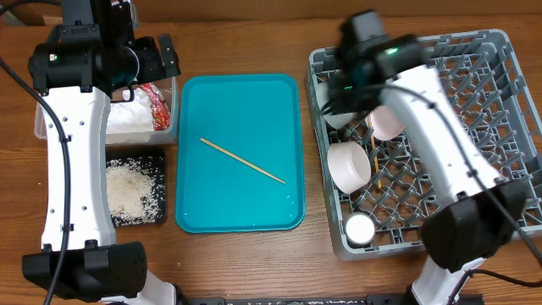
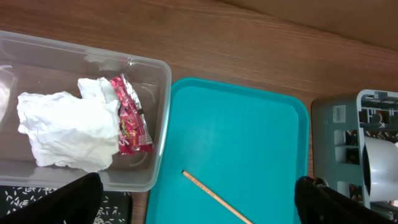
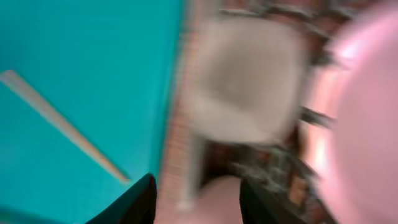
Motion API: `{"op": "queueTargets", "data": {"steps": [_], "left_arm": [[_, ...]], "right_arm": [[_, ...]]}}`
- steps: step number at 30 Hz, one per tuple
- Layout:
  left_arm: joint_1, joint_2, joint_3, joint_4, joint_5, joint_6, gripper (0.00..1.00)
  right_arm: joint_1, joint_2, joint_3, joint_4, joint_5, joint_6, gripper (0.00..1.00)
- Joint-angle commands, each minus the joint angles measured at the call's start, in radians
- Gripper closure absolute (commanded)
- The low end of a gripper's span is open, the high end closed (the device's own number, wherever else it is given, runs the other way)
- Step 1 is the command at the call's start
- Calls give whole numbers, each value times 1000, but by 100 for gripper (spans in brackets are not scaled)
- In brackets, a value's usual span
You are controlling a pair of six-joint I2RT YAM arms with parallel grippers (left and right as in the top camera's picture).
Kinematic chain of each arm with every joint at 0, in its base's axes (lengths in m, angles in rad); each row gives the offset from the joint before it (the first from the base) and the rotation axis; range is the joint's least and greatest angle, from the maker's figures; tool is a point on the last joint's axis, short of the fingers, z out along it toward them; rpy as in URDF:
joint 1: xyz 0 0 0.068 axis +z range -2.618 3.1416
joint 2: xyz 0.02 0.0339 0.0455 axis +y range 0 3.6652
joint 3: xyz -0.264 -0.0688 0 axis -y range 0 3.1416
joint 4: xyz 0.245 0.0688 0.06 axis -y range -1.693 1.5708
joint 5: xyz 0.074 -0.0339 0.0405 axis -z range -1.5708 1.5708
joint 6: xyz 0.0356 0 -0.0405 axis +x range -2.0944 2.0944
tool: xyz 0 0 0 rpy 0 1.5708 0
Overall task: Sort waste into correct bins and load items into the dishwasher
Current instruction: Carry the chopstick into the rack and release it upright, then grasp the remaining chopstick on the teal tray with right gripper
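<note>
Now the left fingers (image 2: 68,202) stand wide apart and hold nothing. Between them lies the teal tray (image 2: 249,137), with one wooden chopstick (image 2: 214,194) lying slantwise on it, just ahead of the gap. Beyond the left-hand finger sits the clear tub (image 2: 163,124). It holds the crumpled napkin (image 2: 65,127), and the red snack wrapper (image 2: 129,118) lies touching the napkin on the side nearer the tray. The black tray (image 1: 157,212) sits beside the tub on the table (image 1: 313,263), and the loose rice (image 1: 131,191) is spread inside it. Past the other finger the corner of the grey dish rack (image 1: 508,38) shows.

The right fingers (image 3: 134,202) stand partly apart with a clear gap between them. That view is badly blurred, so whether anything touches them cannot be told. They hang over the rack's edge nearest the teal tray. Ahead of them is a white bowl (image 1: 349,165), and off to their right is the pinkish plate (image 1: 388,123), both inside the rack. A small white cup (image 1: 360,227) stands in the rack's near corner, well apart from these fingers.
</note>
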Motion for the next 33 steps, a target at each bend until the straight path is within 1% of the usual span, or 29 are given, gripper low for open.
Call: {"op": "queueTargets", "data": {"steps": [1,3,6,12,15,22,26,33], "left_arm": [[-4,-5,8,1,8,-10,0],[-4,-5,8,1,8,-10,0],[-4,-5,8,1,8,-10,0],[-4,-5,8,2,8,-10,0],[-4,-5,8,1,8,-10,0],[-4,-5,8,2,8,-10,0],[-4,-5,8,2,8,-10,0],[-4,-5,8,2,8,-10,0]], "right_arm": [[133,3,29,48,-63,-74,53],[210,30,16,89,-54,-124,52],[282,65,-17,127,-34,-211,51],[369,187,-60,194,-26,-342,51],[380,245,-63,220,-10,-349,52],[380,323,-69,261,-11,-425,58],[380,337,-100,307,-12,-426,60],[380,338,-169,406,-56,-422,68]]}}
